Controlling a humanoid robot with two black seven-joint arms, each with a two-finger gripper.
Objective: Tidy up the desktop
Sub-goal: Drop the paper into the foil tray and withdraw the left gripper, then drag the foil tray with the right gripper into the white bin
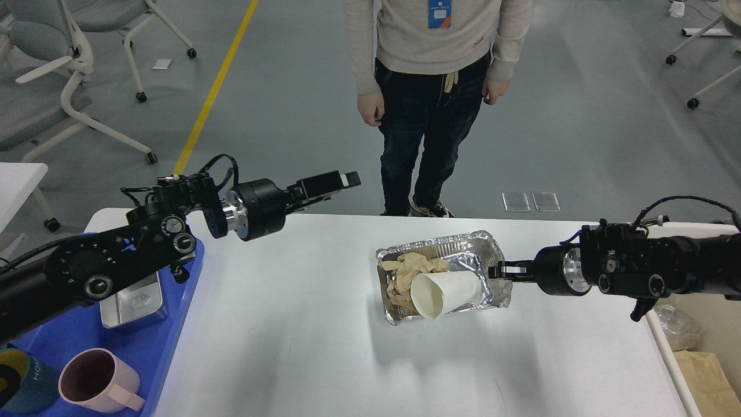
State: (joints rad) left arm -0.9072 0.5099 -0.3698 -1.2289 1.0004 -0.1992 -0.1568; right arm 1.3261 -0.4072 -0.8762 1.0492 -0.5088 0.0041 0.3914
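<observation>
The white desktop [301,347] holds a crumpled foil tray [463,246] right of centre. In the tray lie crumpled brown paper [408,269] and a white paper cup [448,292], tipped on its side with its mouth toward the left. My right gripper [501,271] is at the tray's right rim and appears shut on it. My left gripper [333,184] is empty, raised above the desktop's far edge, well left of the tray, with its fingers apart.
A blue tray [168,347] at the left edge holds a metal box [130,301], a pink mug [95,382] and a dark cup [17,382]. A person [431,87] stands at the far edge. A brown bag [703,370] sits off the right edge.
</observation>
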